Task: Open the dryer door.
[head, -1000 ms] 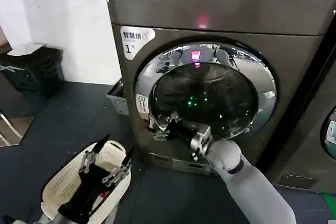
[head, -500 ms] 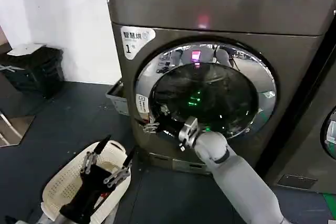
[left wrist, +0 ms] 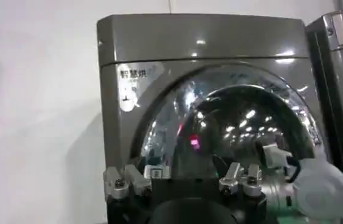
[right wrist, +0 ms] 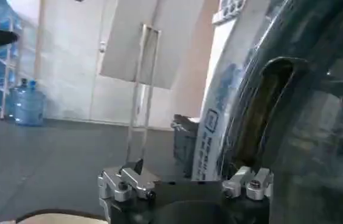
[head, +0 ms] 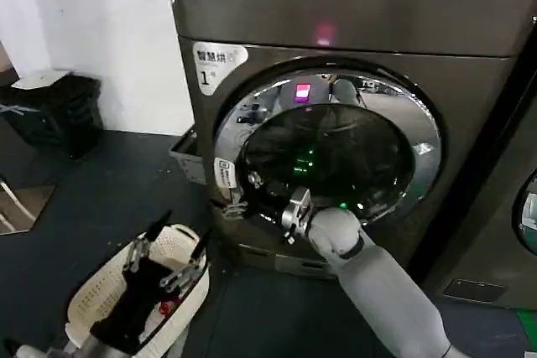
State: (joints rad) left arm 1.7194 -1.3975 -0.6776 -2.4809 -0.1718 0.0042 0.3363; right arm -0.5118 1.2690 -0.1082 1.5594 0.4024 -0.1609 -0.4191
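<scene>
One arm worked: right gripper sat at left rim of dryer door, jaw state untellable. Left gripper hung spread-fingered, well apart.

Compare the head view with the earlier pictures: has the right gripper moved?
Yes. The right gripper has shifted toward the robot's left along the dryer door, now at its rim under the small white sticker.

laundry room | numbered dryer | neighbouring machine | laundry basket
</scene>
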